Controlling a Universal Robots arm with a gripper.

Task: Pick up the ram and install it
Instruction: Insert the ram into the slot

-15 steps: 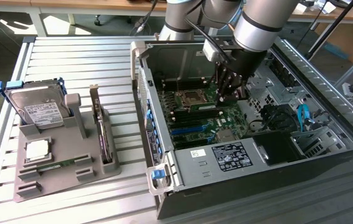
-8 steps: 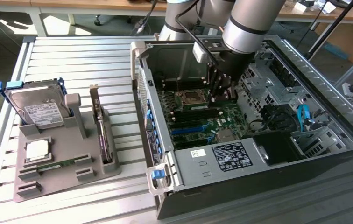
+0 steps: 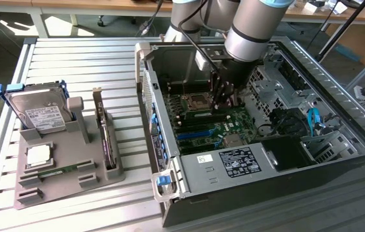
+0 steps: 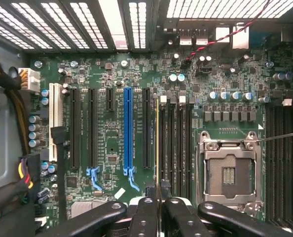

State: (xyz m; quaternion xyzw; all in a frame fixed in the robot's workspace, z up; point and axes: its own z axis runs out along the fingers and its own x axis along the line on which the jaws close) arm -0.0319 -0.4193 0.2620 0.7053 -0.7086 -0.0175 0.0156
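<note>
The blue slot [image 4: 128, 131] is a wrong home close by. My end effector [image 4: 159, 217] is pinching the ram [image 4: 157, 148], held edge-on above the board, just beside the black memory slots [image 4: 173, 143]. Lowered tilted or off the slot, I judge it could jam or twist in my grip. The bare processor socket [image 4: 229, 170] would suffer from any stray knock.

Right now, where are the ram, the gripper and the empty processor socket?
The ram [image 4: 157, 148], wrist view, on its thin edge facing the camera.
The gripper [image 4: 159, 201], wrist view, midway between the fingertips shut on the ram.
The processor socket [image 4: 229, 175], wrist view, on its bare centre.
</note>
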